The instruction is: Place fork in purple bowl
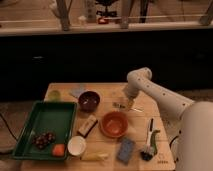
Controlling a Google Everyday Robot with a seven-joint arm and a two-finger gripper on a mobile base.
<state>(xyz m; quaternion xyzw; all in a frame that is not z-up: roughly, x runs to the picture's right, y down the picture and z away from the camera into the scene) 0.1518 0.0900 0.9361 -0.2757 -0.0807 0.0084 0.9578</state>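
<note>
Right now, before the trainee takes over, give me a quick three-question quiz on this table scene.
1. True or false: the purple bowl sits inside the green tray.
2. The end effector hangs low over the table, right of the purple bowl. Which is nearest to it? A) green tray B) orange bowl C) dish brush
3. Fill in: in the camera view, the dish brush lies to the ___ of the orange bowl.
Key: 1 false; 2 B; 3 right.

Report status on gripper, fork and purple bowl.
Gripper low over table, right of purple bowl. Fork beside gripper, not yet in bowl. Orange bowl nearer the camera, off the direct line.
</note>
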